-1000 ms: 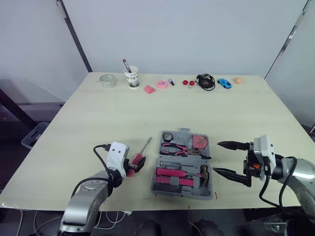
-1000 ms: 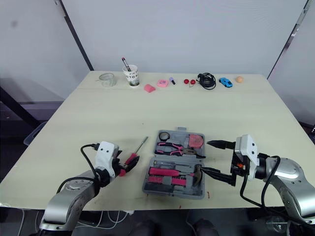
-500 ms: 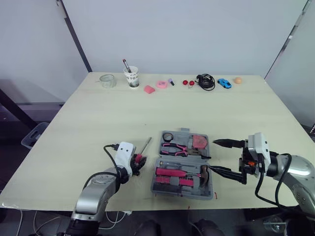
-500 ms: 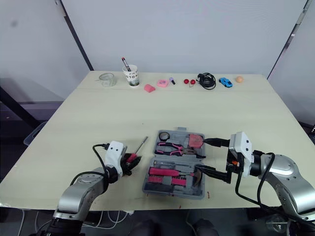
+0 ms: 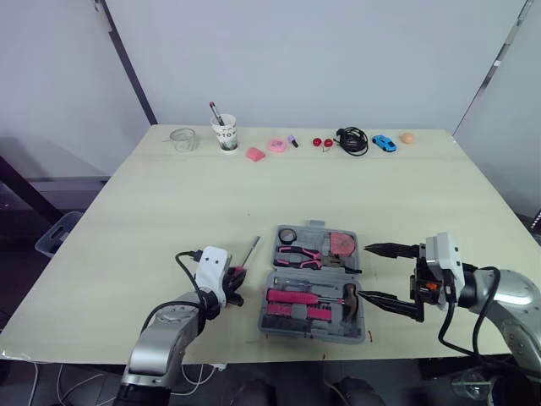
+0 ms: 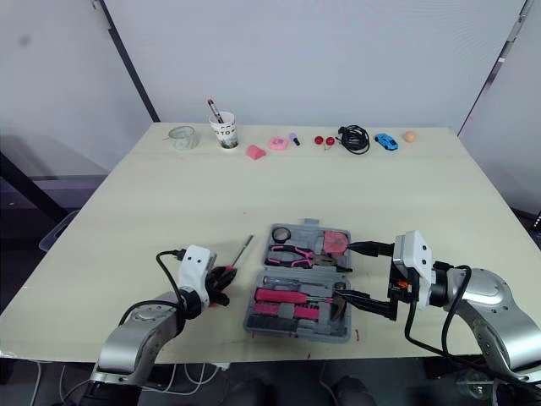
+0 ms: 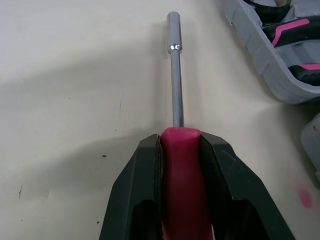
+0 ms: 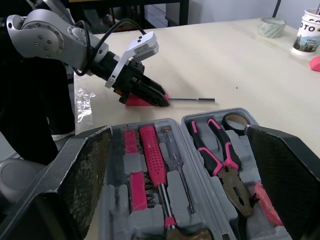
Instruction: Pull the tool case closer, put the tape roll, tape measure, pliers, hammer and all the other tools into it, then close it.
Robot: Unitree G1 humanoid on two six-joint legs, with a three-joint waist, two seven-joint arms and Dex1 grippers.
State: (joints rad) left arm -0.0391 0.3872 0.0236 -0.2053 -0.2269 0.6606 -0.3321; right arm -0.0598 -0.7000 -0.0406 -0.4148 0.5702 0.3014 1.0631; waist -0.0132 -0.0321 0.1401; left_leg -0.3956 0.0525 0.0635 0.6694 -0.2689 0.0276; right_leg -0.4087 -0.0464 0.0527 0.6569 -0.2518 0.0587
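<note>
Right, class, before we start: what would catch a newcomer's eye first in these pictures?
The open grey tool case near the front edge of the table, with pink-handled tools in it. To its left the left gripper is shut on a pink-handled screwdriver, and the right gripper stands open at the case's right side.

I take this for a robotics lab or test room, not a home or a shop. Bare white walls [image 5: 321, 59] stand behind a plain pale counter [image 5: 211, 194], with a dark slanted pole [image 5: 127, 59] crossing them. Along the counter's far edge sits a row of small props: a paper cup [image 5: 225, 134], a blue toy car [image 5: 385, 143], a coiled black cable [image 5: 353, 139], an orange ball [image 5: 407, 137] (nothing that belongs together). Loose white cables [image 5: 188, 377] hang below the near edge, and a grey crate [image 5: 52, 234] sits on the floor.
</note>
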